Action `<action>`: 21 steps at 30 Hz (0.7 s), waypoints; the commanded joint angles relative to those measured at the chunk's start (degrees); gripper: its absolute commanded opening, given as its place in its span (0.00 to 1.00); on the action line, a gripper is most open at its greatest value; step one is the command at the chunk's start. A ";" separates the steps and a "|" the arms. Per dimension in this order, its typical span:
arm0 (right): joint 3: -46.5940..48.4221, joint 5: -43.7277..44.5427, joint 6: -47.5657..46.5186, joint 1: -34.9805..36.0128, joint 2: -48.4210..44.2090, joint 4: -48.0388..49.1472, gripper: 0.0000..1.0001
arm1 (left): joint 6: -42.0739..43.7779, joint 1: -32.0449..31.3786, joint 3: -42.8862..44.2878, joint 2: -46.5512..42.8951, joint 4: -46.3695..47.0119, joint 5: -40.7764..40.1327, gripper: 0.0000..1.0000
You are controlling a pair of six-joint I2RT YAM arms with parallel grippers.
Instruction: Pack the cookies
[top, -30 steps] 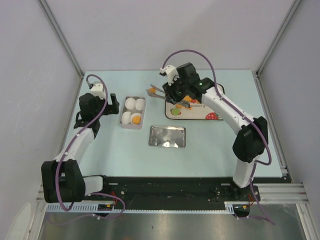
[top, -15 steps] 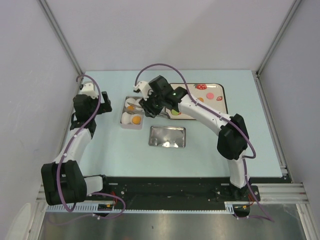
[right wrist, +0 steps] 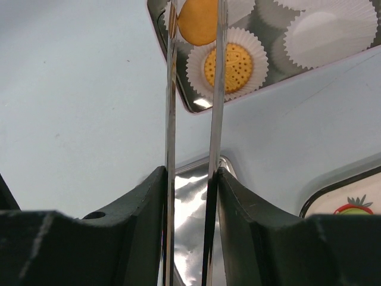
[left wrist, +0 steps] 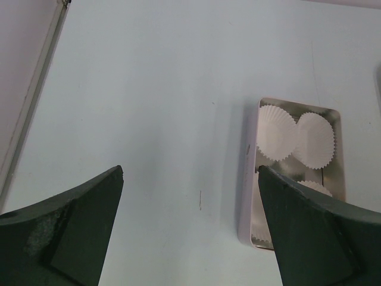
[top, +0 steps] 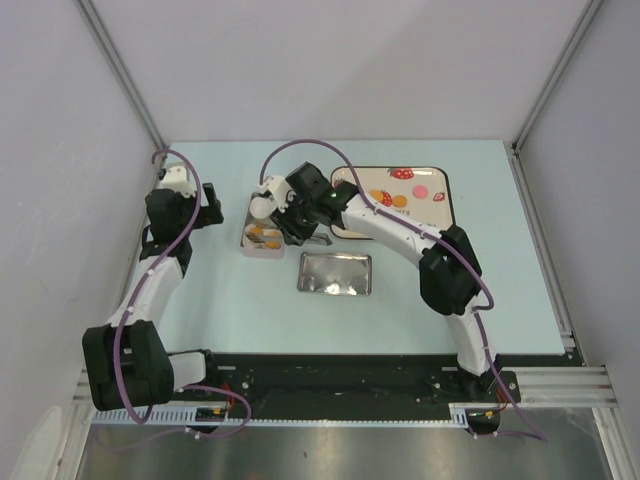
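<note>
Right gripper (right wrist: 190, 179) clenched on tweezers (right wrist: 215, 119) pinching a cookie (right wrist: 199, 21) over the tin (right wrist: 193, 102), above a second cookie (right wrist: 232, 62) lying in a cup (right wrist: 259, 59); left gripper (left wrist: 189, 179) spread wide, holding nothing.

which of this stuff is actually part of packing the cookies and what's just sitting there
In use: cookie held in the tongs, packed cookie, right gripper, tin, paper cups, printed tray.
Idle: flat metal lid, open left gripper.
</note>
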 commanded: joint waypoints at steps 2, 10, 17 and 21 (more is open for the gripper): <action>4.08 -1.25 0.86 0.31 0.87 1.20 0.41 | -0.69 0.57 0.24 -1.77 1.93 0.36 1.00; 4.70 -1.43 0.69 0.49 1.83 1.64 0.41 | -0.69 0.57 0.24 -1.07 2.20 0.62 1.00; 6.46 -1.43 0.51 0.93 3.50 1.11 0.41 | -0.51 0.57 0.07 -1.33 2.20 0.54 1.00; 6.72 -1.25 0.34 1.02 4.21 1.03 0.41 | -0.42 0.66 0.07 -1.33 2.20 0.54 1.00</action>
